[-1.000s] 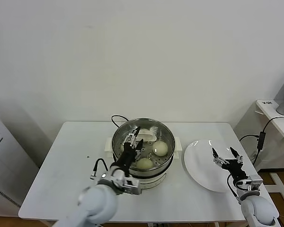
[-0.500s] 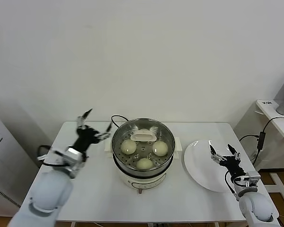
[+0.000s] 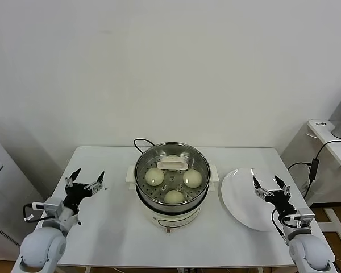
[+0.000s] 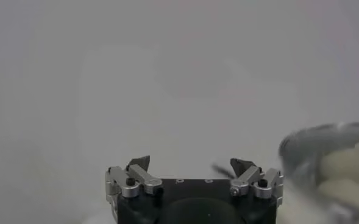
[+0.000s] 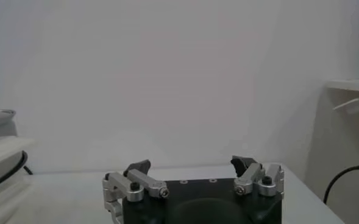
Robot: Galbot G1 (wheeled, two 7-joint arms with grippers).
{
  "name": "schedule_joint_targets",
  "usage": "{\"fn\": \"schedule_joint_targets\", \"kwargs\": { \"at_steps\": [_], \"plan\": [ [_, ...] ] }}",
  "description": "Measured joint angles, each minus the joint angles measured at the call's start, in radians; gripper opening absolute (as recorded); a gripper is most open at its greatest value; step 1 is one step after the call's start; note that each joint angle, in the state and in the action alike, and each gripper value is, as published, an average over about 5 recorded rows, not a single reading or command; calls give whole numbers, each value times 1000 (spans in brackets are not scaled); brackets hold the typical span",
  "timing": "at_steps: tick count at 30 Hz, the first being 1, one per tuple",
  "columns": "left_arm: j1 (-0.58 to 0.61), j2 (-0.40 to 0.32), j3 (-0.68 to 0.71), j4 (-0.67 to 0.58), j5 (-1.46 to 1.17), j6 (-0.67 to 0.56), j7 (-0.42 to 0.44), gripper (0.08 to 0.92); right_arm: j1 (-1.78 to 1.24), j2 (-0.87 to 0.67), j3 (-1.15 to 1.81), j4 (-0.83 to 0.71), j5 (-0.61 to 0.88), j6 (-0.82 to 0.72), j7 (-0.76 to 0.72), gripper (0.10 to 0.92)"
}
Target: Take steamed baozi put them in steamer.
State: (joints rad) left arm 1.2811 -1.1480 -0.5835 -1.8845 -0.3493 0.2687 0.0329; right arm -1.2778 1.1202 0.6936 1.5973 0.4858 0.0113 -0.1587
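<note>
- Your head view shows four steamed baozi [image 3: 154,176] in the steamer [image 3: 171,170], both arms at the surface [image 3: 111,219] sides.
- Wrist views alone show left gripper [image 4: 192,165] and right gripper [image 5: 194,165] fingers apart, empty.

The round shiny silver steel steamer basket [image 3: 171,170] has a bottom dotted with small dark holes and sits on a cream-white cooker base [image 3: 169,215] with a thin black cord [image 3: 141,142]. The round smooth buns [image 3: 154,176] inside are pale cream with a light yellow tone. The flat round plate [image 3: 242,200] is plain white, and the rectangular table [image 3: 111,222] is white too. The wall [image 3: 170,68] behind is off-white without pattern.
</note>
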Motion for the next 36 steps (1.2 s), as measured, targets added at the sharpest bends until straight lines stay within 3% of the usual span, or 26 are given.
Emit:
{"fn": "schedule_joint_targets", "kwargs": {
  "at_steps": [15,36],
  "plan": [
    [11,-39,22,89,-18,2,0,823,-19,12,5,17,-14,-18,16,823],
    [19,-56,16,108,-21,-1,-4,823,-22,16,3,19,-19,-33,17,823]
  ]
}}
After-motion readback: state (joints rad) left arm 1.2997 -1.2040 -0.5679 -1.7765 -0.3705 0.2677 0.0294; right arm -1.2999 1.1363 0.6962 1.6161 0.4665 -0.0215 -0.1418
